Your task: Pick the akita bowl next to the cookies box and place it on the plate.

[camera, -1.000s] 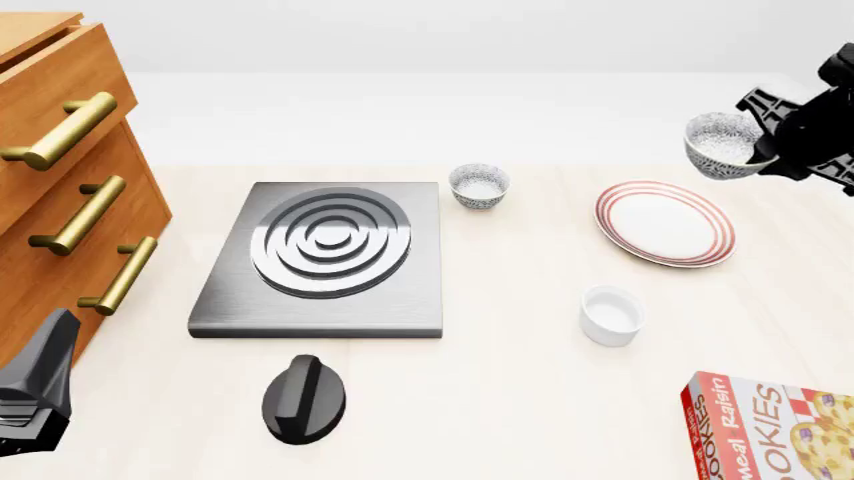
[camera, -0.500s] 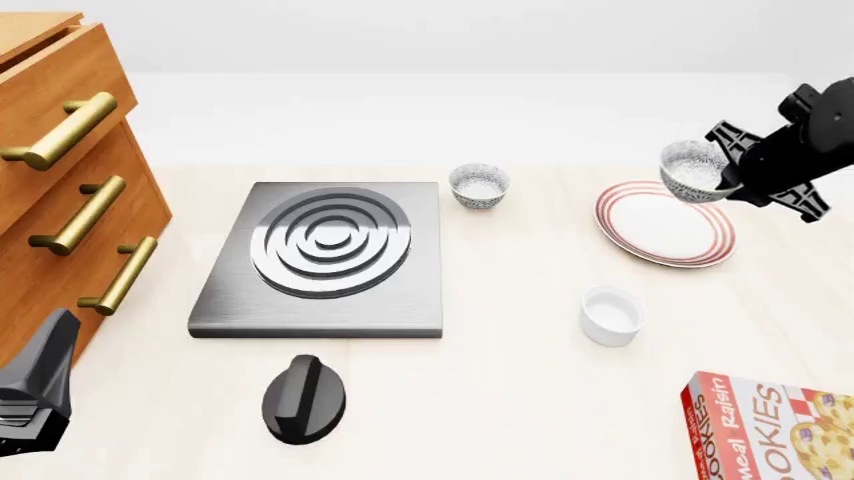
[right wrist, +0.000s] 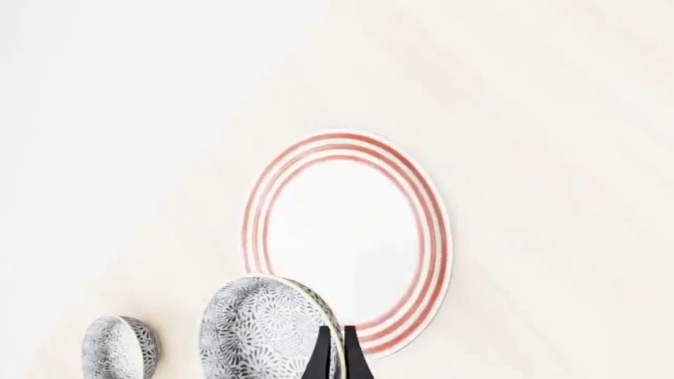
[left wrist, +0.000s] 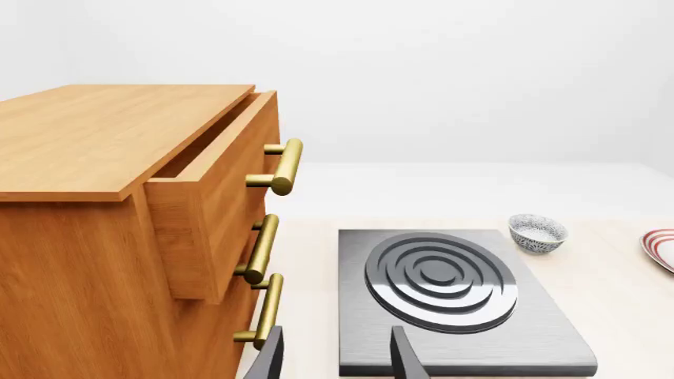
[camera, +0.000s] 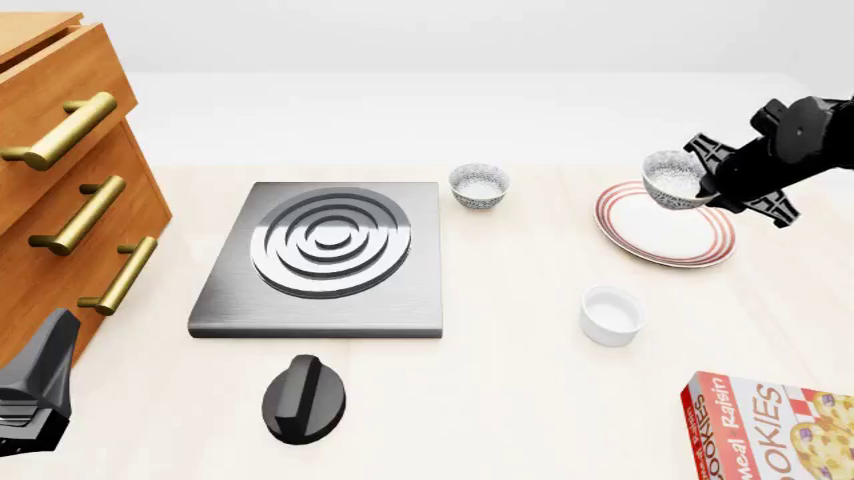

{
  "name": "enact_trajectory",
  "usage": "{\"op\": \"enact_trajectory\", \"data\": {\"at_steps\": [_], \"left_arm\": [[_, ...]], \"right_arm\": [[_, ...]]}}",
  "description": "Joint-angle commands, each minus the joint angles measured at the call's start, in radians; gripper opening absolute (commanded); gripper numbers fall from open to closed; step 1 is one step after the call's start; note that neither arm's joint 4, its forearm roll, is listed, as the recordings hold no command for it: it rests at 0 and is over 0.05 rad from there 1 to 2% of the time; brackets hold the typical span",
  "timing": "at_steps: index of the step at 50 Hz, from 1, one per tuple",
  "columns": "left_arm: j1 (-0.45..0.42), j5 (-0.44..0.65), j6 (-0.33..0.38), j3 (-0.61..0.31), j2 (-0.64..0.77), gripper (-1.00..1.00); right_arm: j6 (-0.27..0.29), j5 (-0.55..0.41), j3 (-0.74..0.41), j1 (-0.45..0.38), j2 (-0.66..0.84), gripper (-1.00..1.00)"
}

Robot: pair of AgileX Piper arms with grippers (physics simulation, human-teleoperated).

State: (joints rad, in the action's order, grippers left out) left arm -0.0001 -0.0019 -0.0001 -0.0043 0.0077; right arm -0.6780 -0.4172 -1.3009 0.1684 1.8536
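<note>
My right gripper is shut on the rim of the speckled akita bowl, holding it tilted just above the far edge of the red-ringed plate. In the right wrist view the bowl hangs beside the pinched fingers, with the plate beyond it. The red cookies box lies at the near right corner. My left gripper is open and holds nothing, low at the near left.
An identical speckled bowl stands by the far right corner of the metal stove plate. A plain white cup sits in front of the plate. A black knob lies near the front. A wooden drawer cabinet fills the left.
My right gripper has carried the bowl down and leftward, from high beyond the plate to just over the plate's far rim. The left arm has not moved.
</note>
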Motion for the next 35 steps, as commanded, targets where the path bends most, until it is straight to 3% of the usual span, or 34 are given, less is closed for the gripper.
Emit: {"op": "enact_trajectory", "data": {"at_steps": [1, 35], "left_arm": [[0.000, 0.000, 0.000, 0.000, 0.000, 1.00], [0.000, 0.000, 0.000, 0.000, 0.000, 1.00]], "right_arm": [[0.004, 0.027, -0.013, 0.004, 0.036, -1.00], [0.028, 0.058, -0.076, 0.038, 0.155, -1.00]]}}
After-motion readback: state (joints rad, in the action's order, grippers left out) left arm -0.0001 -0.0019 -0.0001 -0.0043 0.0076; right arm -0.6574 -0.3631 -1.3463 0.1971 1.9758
